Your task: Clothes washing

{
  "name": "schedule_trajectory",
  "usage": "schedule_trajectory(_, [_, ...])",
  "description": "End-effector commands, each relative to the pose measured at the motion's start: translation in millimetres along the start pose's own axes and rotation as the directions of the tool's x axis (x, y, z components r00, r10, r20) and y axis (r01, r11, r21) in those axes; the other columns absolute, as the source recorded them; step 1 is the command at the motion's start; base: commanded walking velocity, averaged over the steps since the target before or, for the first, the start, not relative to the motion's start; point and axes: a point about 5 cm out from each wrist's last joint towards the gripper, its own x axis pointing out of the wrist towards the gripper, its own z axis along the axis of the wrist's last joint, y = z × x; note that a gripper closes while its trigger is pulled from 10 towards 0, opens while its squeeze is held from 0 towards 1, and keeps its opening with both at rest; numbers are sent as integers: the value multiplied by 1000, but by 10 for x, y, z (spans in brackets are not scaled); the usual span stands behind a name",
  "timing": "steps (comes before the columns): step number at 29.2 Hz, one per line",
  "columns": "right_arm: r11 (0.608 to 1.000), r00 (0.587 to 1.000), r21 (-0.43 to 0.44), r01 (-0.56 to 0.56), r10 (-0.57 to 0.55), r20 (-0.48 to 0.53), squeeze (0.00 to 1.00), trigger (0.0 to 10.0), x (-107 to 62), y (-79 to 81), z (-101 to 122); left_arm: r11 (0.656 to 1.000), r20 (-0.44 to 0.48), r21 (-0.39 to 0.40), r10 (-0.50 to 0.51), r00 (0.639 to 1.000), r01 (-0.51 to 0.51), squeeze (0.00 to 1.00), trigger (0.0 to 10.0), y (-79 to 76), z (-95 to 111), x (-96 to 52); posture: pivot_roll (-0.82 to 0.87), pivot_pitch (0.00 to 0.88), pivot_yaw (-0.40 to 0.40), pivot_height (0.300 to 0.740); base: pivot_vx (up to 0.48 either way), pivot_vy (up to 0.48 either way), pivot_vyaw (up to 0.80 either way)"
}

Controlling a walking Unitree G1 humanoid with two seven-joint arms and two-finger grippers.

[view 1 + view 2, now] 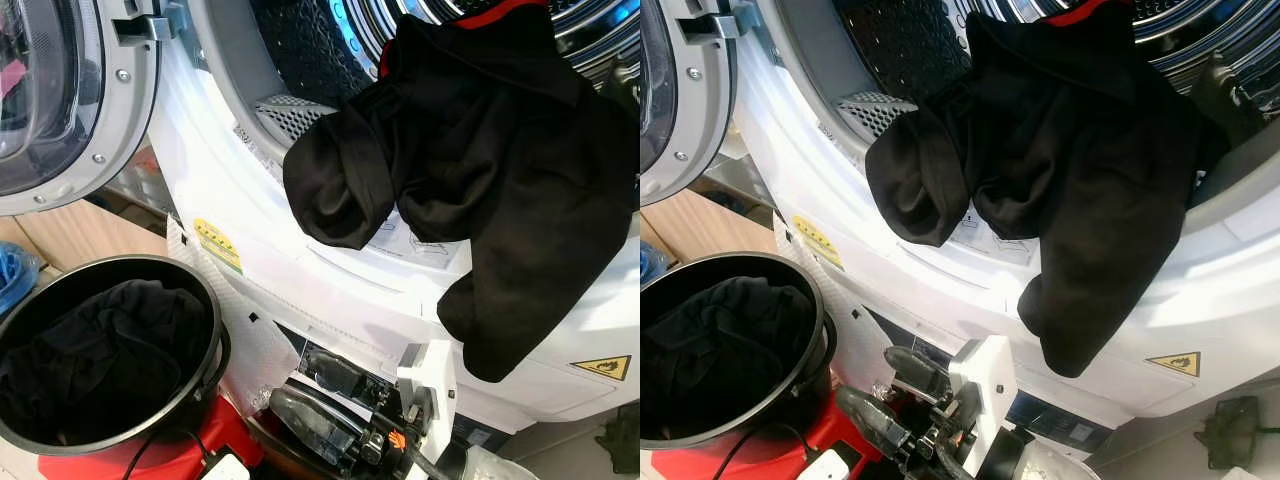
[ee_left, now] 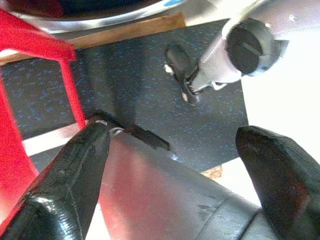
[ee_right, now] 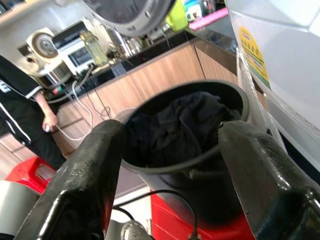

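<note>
Right now I am looking down at the front of the white washing machine (image 1: 330, 275), whose round door (image 1: 60, 100) stands swung open on my left. A black garment (image 1: 480, 170) with a strip of red at its top edge hangs out of the drum opening (image 1: 300, 50); it drapes over the lower lip and down the machine's white front panel, one rounded fold bulging to the left and a longer tail dropping lower on the right. Most of it is outside the drum.

Below the door, a black bucket (image 1: 205, 300) sits on a red stool (image 1: 190, 445), close against the machine's front. More dark clothes (image 1: 100, 355) lie bunched inside it.

Low in the head views I can see a gripper (image 1: 890, 390) with its two black fingers apart, near the machine's base beside the bucket; which arm it belongs to I cannot say from there. My right gripper (image 3: 170, 175) has its fingers spread wide with nothing between them, pointed at the bucket and its clothes. A person in dark clothing (image 3: 20, 115) stands by wooden cabinets beyond. My left gripper (image 2: 175, 170) is likewise spread and empty, aimed down at a dark speckled floor (image 2: 130, 90) beside the stool's red leg.
</note>
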Motion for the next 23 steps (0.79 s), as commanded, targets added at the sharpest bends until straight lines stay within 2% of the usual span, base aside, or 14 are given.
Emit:
schedule_trajectory(1, [999,998,-7,43,-43,-42,0,10000,-2,-61,-91,997,-53,58,-41,998,44,0,10000,-40,-116,-16,-93,189,-85,740,0,0,0])
schedule_trajectory(2, [999,998,-7,43,-43,-42,0,10000,-2,-61,-91,997,-53,58,-41,998,44,0,10000,-40,-116,-16,-93,189,-85,740,0,0,0])
schedule_trajectory(3, [998,995,-21,67,-68,-72,0,10000,13,-99,-155,994,-67,97,-53,996,59,0,10000,-38,-126,-23,-94,189,-84,740,0,0,0])
schedule_trajectory(6, [996,992,-37,78,-81,-101,0,10000,26,-113,-209,994,-61,87,-60,996,66,0,10000,-43,-117,-20,-92,188,-86,740,0,0,0])
schedule_trajectory(8, [991,976,-53,122,-130,-173,0,10000,53,-174,-328,995,-57,78,-65,996,70,0,10000,-45,-111,-19,-94,190,-84,740,0,0,0])
schedule_trajectory(12, [988,966,-54,143,-152,-210,0,10000,82,-220,-412,995,-55,74,-67,996,71,0,10000,-43,-111,-21,-94,189,-85,740,0,0,0])
schedule_trajectory(17, [985,945,-45,165,-171,-280,0,10000,210,-333,-626,995,-51,76,-68,996,71,0,10000,-42,-108,-21,-83,189,-84,740,0,0,0])
schedule_trajectory(23, [982,936,-42,186,-190,-297,0,10000,263,-420,-707,995,-48,75,-69,996,72,0,10000,-42,-101,-20,-81,187,-82,740,0,0,0])
